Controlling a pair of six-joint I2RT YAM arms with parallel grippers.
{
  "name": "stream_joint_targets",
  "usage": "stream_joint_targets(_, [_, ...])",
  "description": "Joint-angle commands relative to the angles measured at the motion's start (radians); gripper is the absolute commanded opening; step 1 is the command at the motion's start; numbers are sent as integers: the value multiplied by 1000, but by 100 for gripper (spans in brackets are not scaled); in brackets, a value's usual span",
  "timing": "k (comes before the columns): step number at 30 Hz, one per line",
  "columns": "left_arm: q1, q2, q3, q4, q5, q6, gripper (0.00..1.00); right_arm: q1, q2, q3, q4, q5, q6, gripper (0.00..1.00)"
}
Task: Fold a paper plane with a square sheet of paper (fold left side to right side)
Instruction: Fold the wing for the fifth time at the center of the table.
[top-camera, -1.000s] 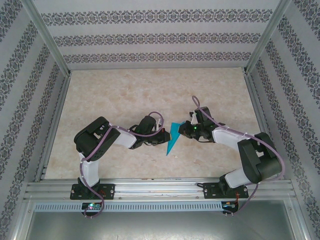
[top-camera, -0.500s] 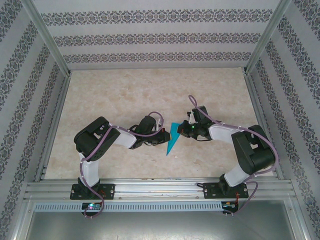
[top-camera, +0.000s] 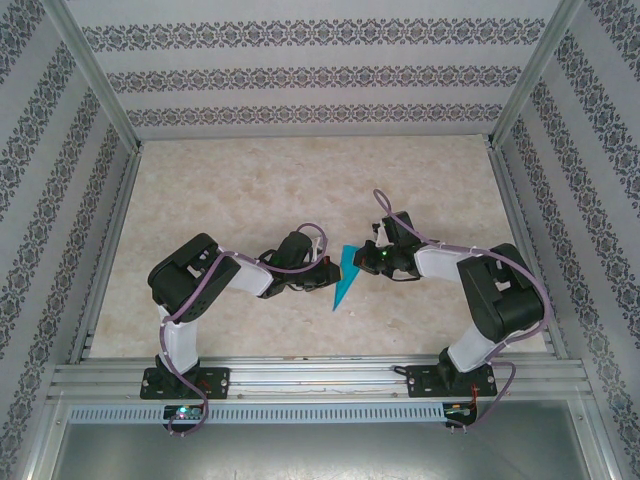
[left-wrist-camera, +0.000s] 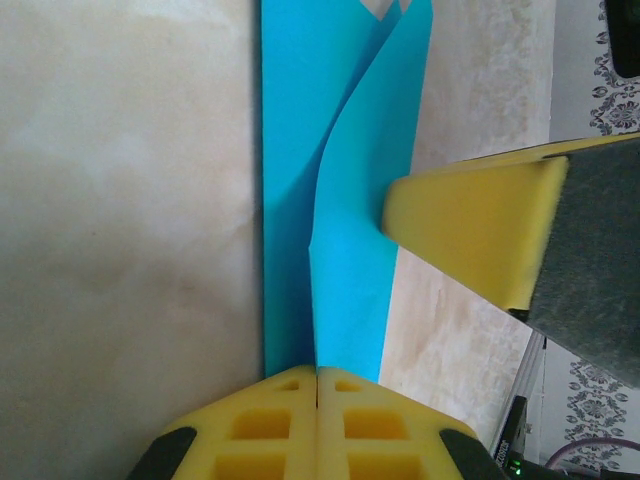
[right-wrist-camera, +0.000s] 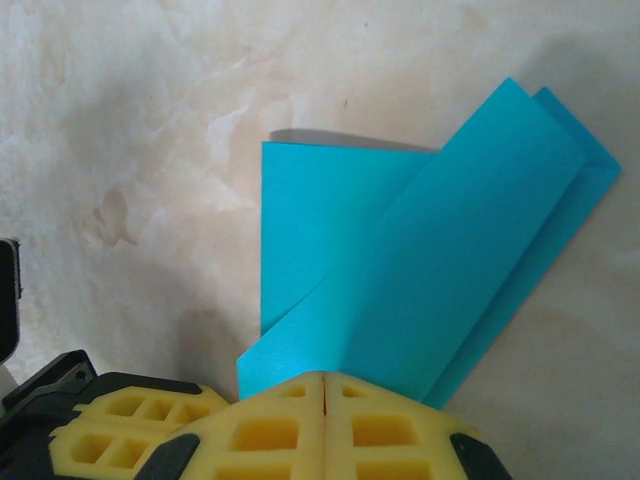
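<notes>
Two-sided contact on the paper (top-camera: 344, 276), lying a little right of the bench (top-camera: 250, 190) middle, nearer the near edge than the far one. Folded to a narrow wedge in the top view: broad end toward the far edge, point toward the near edge. Flanked by the left gripper (top-camera: 327, 272) on its left side and the right gripper (top-camera: 366, 262) on its right, both touching it. Left wrist view: yellow pads (left-wrist-camera: 285, 410) pressed tight together, tips right at the paper's near end, a crease running straight into the seam. One layer flat on the bench, another flap lifted and curving off to the right. Right gripper's pad (left-wrist-camera: 470, 230) resting against that flap's right edge. Right wrist view: pads (right-wrist-camera: 380, 435) likewise pressed together, tips against the paper's lower edge. Several layers there: a flat piece behind, a long band folded diagonally over it toward upper right, a second edge peeking out beside the band. Cannot tell from either wrist view whether nipped between the pads or merely touched by shut tips. Well apart from every bench corner and edge. Pale marbled bench surface all round the paper.
</notes>
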Motion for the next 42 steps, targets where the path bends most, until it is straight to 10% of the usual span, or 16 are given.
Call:
stream_joint_targets(1, [15,33,-28,-177,-99,-3,0,-6,21,26,9,-12,-22,0])
stream_joint_targets(18, [14,26,-30,-160,-86,-4,0,-6,74,-4,-48,14,-14,0])
stream_joint_targets(30, [25,-176,-12,-299,-98,59,24,-8,113,-68,-39,18,-25,0])
stream_joint_targets(42, [-7,-299,100,-511,51,111,13,-1,109,-77,-39,22,-36,0])
